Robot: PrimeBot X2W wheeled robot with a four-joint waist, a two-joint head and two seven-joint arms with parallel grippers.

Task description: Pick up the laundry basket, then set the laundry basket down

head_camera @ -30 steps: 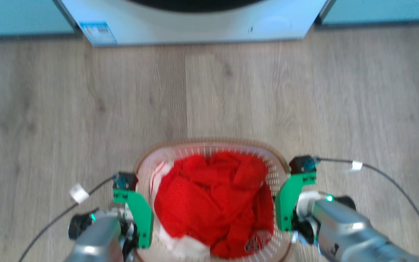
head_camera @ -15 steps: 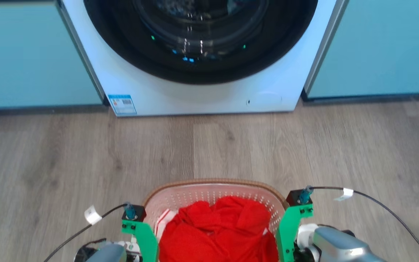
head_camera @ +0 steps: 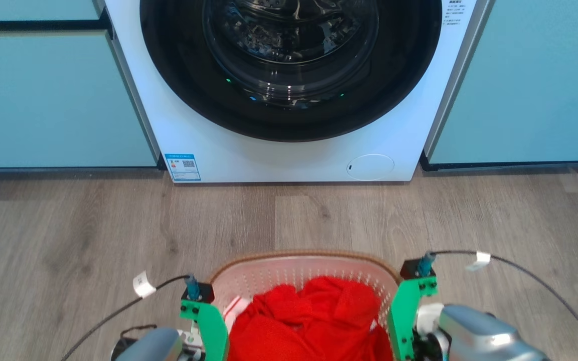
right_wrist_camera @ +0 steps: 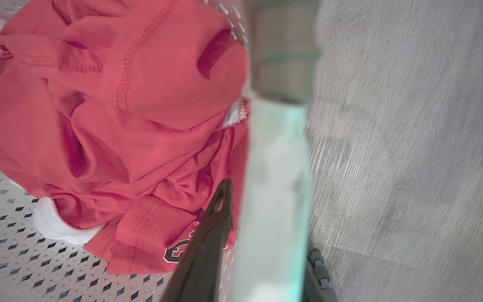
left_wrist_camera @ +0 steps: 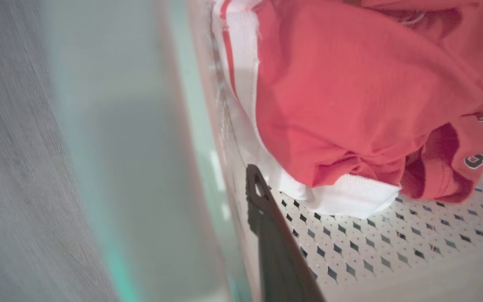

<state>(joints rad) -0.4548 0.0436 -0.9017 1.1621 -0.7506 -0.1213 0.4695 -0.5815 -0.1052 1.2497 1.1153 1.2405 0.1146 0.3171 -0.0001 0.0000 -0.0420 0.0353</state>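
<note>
The pick-up looks to be done or nearly so: both hands are clamped on the laundry basket point(head_camera: 304, 260), one on each side wall. Whether its base is clear of the floor point(head_camera: 93, 225) cannot be told, since the base is out of sight. Setting it down is what remains.

In the head view the basket sits at 6 o'clock, full of red clothes point(head_camera: 314, 321), with the washer point(head_camera: 289, 165) at 12 o'clock and bare floor between them. The left hand point(left_wrist_camera: 241, 201) grips the basket's 9 o'clock wall; its inner finger point(left_wrist_camera: 271, 239) lies inside, against the perforated plastic, and the wall passes between the jaws. The right hand point(right_wrist_camera: 266, 226) grips the 3 o'clock wall the same way, with one finger point(right_wrist_camera: 208, 251) inside beside the clothes and the other outside the wall, over the floor. The basket hangs level between them, by my reading
</note>
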